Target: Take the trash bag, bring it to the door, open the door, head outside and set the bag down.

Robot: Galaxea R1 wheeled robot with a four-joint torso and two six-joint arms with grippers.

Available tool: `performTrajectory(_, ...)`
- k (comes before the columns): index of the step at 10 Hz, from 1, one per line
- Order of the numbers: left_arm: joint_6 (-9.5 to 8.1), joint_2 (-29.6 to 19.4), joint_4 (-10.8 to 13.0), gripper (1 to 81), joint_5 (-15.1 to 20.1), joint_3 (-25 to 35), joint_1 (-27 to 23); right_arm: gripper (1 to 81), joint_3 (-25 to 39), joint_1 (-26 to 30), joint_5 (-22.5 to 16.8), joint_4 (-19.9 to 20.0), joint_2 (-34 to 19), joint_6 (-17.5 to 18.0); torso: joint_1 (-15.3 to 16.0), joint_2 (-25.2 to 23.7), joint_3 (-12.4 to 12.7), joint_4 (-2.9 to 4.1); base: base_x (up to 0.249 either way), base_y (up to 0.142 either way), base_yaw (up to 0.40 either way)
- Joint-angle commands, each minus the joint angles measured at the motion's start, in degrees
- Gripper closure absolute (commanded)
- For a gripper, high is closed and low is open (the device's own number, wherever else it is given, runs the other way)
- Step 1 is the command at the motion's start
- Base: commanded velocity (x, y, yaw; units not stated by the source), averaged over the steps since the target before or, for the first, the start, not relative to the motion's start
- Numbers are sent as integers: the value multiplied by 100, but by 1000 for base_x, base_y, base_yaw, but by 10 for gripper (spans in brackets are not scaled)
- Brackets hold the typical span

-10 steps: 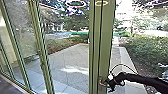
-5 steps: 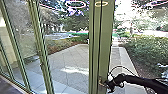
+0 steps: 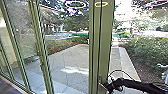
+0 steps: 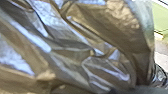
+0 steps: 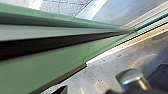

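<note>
Head view, right arm (image 3: 142,85): we see it reach in from the picture's right, nearly level, its wrist by the green door frame (image 3: 105,47).
Right gripper (image 3: 108,87): it is at the door handle (image 3: 100,80); we cannot tell how far its jaws stand open or whether they have hold of the handle.
Arm height: we see it a little lower than half a second ago.
Left wrist view, trash bag (image 4: 87,45): crumpled, glossy, brownish, close before the left wrist; we cannot tell the left jaws' state.
Right wrist view, door edge: green, running slantwise.
</note>
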Motion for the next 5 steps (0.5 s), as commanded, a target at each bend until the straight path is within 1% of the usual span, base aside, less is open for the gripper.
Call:
performTrajectory(1,6,-19,-28,811,305,-4,-352,10,62,134,339,51,223,-149,5,0,0,0,0,0,0)
performTrajectory(3,6,-28,-28,811,306,-4,-326,10,45,-59,392,-1,267,-308,5,0,0,-2,0,0,0)
performTrajectory(5,6,-37,-28,811,305,-4,-282,10,-245,-261,436,-28,460,-536,5,0,0,-2,0,0,0)
